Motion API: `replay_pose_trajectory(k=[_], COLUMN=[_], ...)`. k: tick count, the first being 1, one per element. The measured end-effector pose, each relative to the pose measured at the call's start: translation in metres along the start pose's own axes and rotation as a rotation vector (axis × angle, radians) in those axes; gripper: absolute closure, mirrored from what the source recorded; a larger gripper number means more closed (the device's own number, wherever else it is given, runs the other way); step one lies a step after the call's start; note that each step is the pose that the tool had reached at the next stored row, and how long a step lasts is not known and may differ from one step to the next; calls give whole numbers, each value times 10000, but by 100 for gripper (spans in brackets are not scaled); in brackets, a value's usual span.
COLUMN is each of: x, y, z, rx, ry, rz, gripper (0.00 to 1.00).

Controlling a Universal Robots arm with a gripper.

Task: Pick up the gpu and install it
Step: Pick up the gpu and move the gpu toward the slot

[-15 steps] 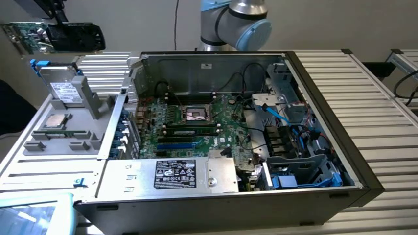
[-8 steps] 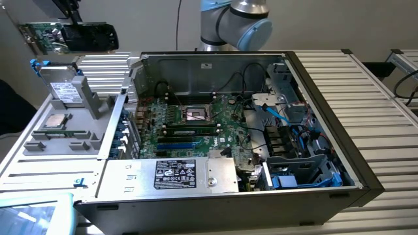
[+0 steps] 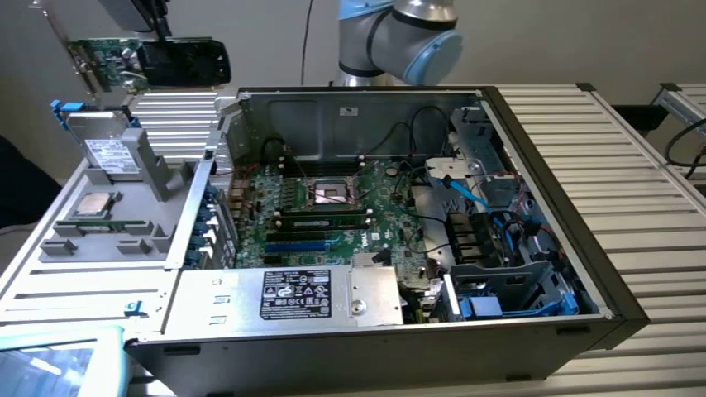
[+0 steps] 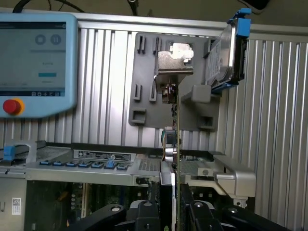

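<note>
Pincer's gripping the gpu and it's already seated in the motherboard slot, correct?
Not seated. The pincer does grip the gpu, but the exterior view shows the card held in the air outside the case, toward that view's left, up over the grey parts tray.

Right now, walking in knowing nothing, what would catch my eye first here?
The open computer case sits in the middle, its green motherboard laid bare. Up at the exterior view's left, the end effector holds the gpu in the air, near a grey parts tray.
</note>
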State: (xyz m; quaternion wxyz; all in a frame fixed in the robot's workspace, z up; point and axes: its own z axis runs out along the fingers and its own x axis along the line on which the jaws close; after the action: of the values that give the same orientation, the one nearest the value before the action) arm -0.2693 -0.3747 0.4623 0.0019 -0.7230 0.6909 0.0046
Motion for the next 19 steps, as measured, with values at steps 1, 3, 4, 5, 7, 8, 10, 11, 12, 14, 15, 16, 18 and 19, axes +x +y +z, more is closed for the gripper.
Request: replay_pose_trajectory(k=[1,3,4,5,7,8,10,11,12,14,15,16,18,19], x=[2,6,8,10,15,17,21,25,29,43,54,70,102,116], y=[-44,-135,-179,-224,-318,-365,-454,-497,-536,-606,-637,-668,-729,-761], z=[0,-1,-1,-1,-1,-1,-1,-1,-1,0,0,0,2,2], rx=[0,-1,-1,0,-1,0,-1,0,0,0,0,0,1,0], ry=[-1,-2,-3,-3,-3,-3,-4,-6,-8,-13,-16,-18,-25,-27], rz=[-4,-13,-17,-22,-36,-42,-54,-61,-66,-73,-77,-79,-79,-79], gripper=[72,72,72,72,72,72,72,72,72,72,72,72,72,72])
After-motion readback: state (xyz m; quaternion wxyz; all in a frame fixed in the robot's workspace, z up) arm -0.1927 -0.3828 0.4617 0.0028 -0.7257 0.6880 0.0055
